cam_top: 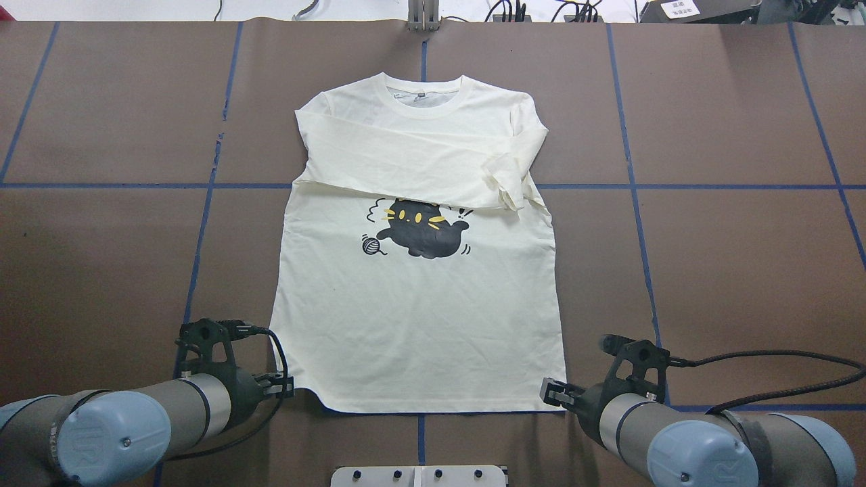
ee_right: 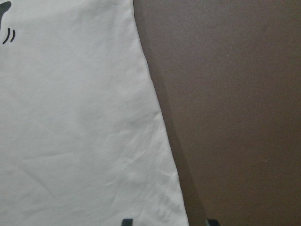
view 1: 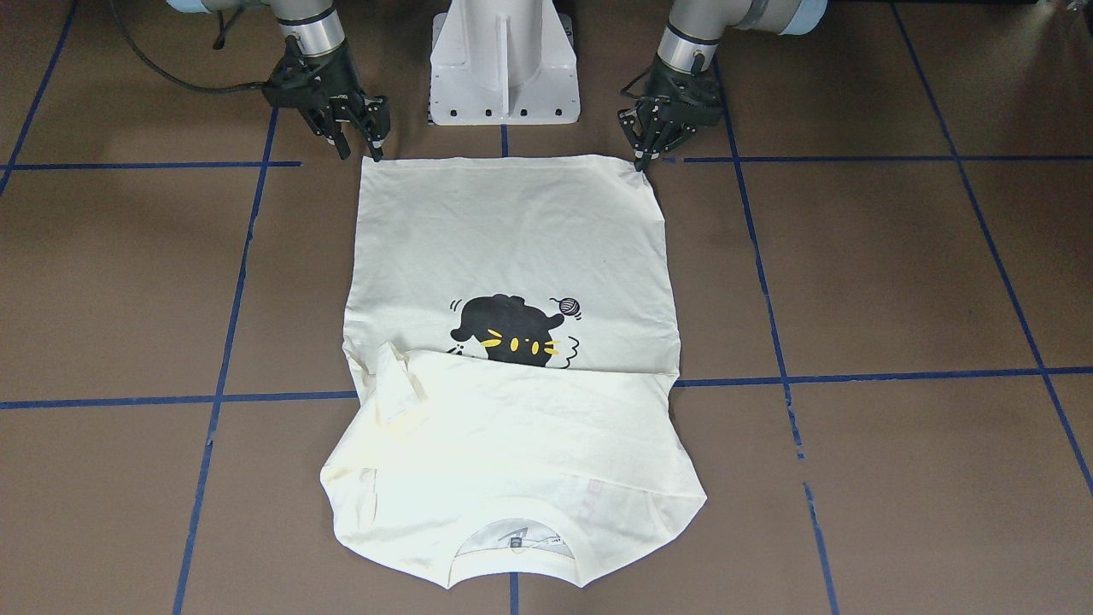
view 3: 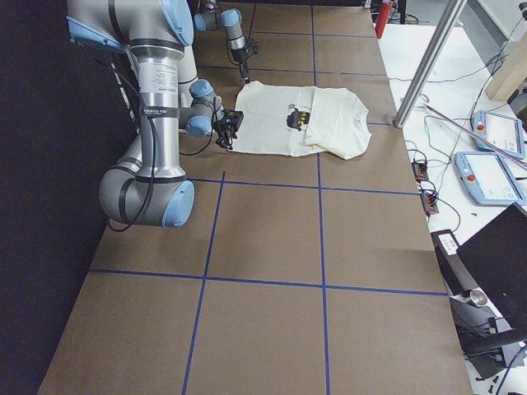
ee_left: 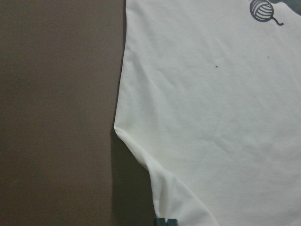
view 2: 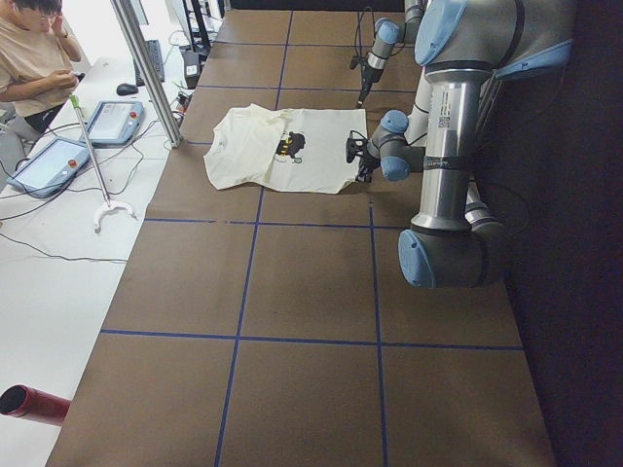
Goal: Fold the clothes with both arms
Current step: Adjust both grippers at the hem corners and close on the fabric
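The cream-white T-shirt (view 1: 512, 239) lies flat and print-up on the brown table, collar away from the robot. Both long sleeves are folded across the chest (cam_top: 406, 155), covering the top of the black cat print (cam_top: 423, 233). My left gripper (view 1: 642, 159) is shut on the hem corner on its side, and the pinched cloth also shows at the bottom of the left wrist view (ee_left: 165, 222). At the other hem corner my right gripper (view 1: 359, 149) is open. Its fingertips (ee_right: 127, 222) straddle the shirt's side edge in the right wrist view.
The white pedestal (view 1: 504, 60) stands between the arms, just behind the hem. Blue tape lines (cam_top: 203, 223) grid the table. A person (view 2: 29, 58) sits beyond the table's far side beside two pendants (view 2: 112, 122). A black cable (cam_top: 778, 358) trails from the right wrist.
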Robot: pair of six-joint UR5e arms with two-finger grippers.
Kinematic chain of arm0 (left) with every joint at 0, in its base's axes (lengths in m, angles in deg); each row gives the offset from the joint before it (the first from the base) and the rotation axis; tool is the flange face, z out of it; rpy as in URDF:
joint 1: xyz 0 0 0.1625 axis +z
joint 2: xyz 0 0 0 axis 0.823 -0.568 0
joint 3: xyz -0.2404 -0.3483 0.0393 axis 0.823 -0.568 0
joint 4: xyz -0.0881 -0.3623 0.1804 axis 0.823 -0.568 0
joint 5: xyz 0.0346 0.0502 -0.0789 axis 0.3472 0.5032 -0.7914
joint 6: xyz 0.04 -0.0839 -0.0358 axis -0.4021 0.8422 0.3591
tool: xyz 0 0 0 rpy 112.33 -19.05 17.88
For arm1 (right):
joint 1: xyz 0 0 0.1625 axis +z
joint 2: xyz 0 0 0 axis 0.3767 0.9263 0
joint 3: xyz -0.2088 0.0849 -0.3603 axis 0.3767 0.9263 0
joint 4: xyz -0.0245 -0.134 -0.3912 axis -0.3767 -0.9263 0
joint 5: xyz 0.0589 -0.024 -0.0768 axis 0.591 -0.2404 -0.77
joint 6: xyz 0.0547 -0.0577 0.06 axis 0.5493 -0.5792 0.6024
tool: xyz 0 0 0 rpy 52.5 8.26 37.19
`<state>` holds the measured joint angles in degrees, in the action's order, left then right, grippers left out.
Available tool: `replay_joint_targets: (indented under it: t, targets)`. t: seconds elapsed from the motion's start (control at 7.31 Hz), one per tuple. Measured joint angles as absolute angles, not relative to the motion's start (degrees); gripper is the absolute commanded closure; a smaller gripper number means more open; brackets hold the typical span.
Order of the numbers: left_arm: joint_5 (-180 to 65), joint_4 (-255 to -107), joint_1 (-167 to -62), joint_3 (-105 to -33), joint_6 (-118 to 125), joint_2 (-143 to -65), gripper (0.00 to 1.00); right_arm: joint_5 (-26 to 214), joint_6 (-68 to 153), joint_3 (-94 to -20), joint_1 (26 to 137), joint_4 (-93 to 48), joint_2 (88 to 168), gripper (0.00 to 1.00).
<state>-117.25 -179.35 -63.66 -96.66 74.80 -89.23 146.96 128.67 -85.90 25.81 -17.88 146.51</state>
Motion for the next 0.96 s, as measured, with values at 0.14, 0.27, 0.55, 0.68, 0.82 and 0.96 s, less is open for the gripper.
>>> replay_joint_targets:
  t: [0.14, 0.27, 0.55, 0.68, 0.82, 0.96]
  targets:
    - [-117.26, -179.34, -63.67, -96.66, 74.77, -89.23, 1.0, 146.82, 128.7, -85.31, 25.73, -17.88, 146.49, 0.43]
    - [-117.25, -179.34, -63.73, -96.66, 74.77, -89.21, 1.0, 146.75, 128.73, -84.86, 25.56, -17.85, 146.45, 0.43]
    - [-117.19, -179.33, -63.81, -96.66, 74.76, -89.18, 1.0, 146.7, 128.73, -84.48, 25.07, -17.85, 146.38, 0.43]
    - [-117.19, -179.33, -63.82, -96.72, 74.76, -89.15, 1.0, 146.7, 128.76, -84.14, 24.85, -17.86, 146.29, 0.45]
    - [-117.18, -179.33, -63.82, -96.77, 74.76, -89.09, 1.0, 146.69, 128.77, -83.71, 24.65, -17.85, 146.2, 0.45]
    - [-117.18, -179.33, -63.83, -96.81, 74.76, -89.02, 1.0, 146.7, 128.77, -83.48, 24.47, -17.84, 146.13, 0.53]
